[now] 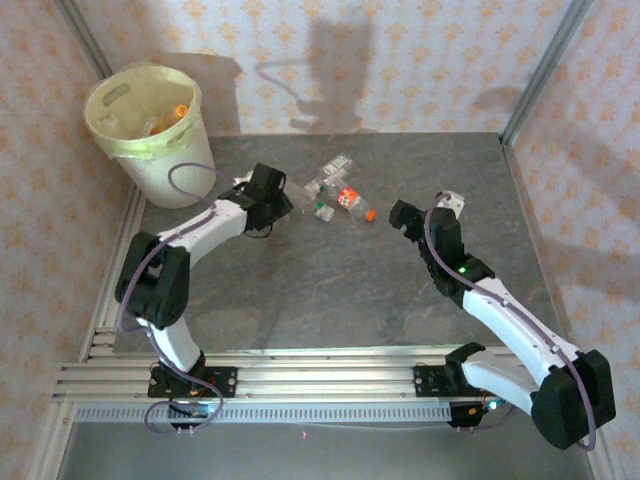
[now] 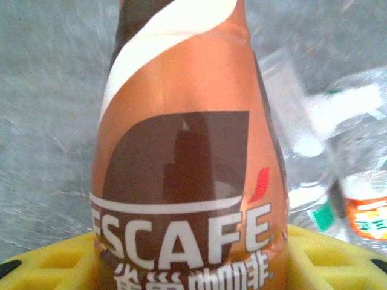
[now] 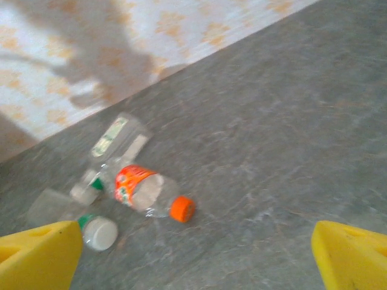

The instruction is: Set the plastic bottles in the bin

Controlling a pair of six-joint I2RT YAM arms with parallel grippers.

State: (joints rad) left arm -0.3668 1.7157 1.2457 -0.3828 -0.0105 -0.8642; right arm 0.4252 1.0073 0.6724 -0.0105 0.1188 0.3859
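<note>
The left fingers (image 2: 51, 266) gripped a brown Nescafe bottle (image 2: 181, 151), which I think next needed carrying to the bin (image 1: 175, 165) at upper left; the right fingers (image 3: 36, 254) gaped wide, empty.

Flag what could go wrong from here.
1. The left gripper grips the coffee bottle near one end, with most of it sticking out past the fingers. It could pivot or clip the bin on the swing over.
2. Clear bottles lie right beside it, so lifting may set them rolling.
3. The right gripper, open, faces them too. The orange-cap bottle lies on its side and may roll when grabbed.
</note>
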